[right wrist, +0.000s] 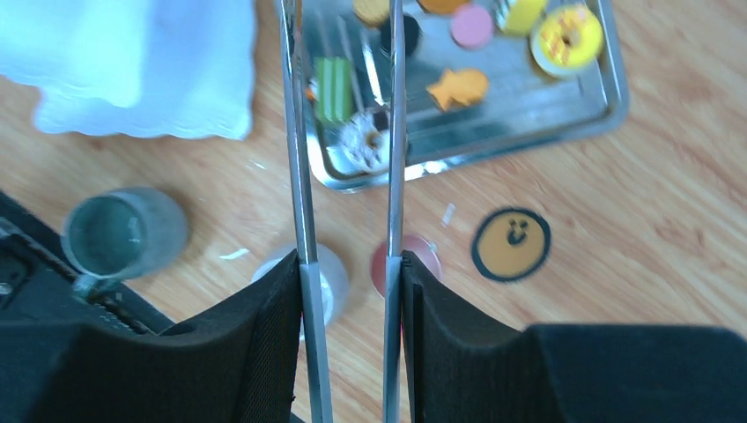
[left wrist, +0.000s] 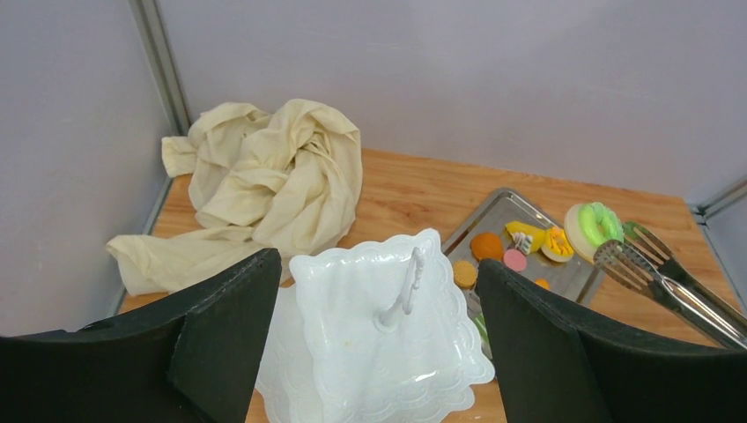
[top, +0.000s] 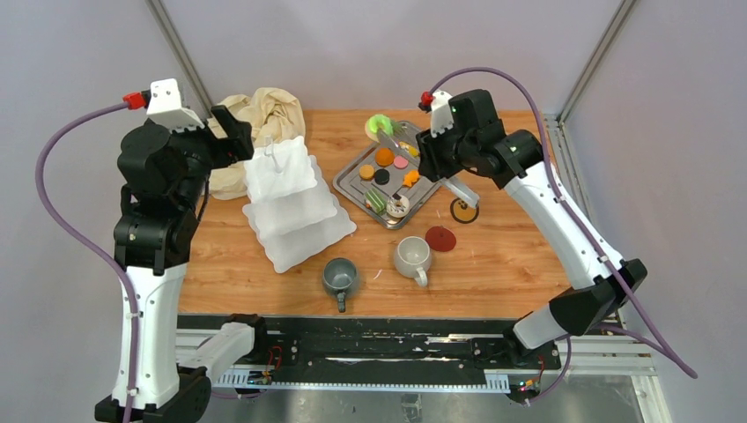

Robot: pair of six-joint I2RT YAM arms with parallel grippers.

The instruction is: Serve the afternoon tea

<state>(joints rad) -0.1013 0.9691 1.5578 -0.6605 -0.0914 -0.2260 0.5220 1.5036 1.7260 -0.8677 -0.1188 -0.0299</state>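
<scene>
- Our left end effector stands wide apart and clamps nothing. In the left wrist view its two black fingers flank the top tier of the white stand, and we see no contact with it.
- The stand sits upright on the table, just left of the steel tray. The crumpled beige cloth lies behind it at the far left.
- Our right end effector is closed on a pair of metal tongs, one finger pressed against each arm.
- The tongs reach over the tray to its far corner, where their slotted tips hold the green doughnut.
- The green doughnut is held up at an angle in the air, clear of the tray.
- The other pastries lie on the tray. We see orange, pink, yellow and dark rounds, an orange fish shape, a green striped piece and a white sprinkled ring at the near corner.
- The grey mug and the white mug stand upright near the front edge of the table. They are side by side but apart, handles toward the arms' bases, with the grey one just in front of the stand.
- A red disc lies just right of the white mug.
- A yellow disc with a dark rim lies beyond the red one, near the tray's right corner.
</scene>
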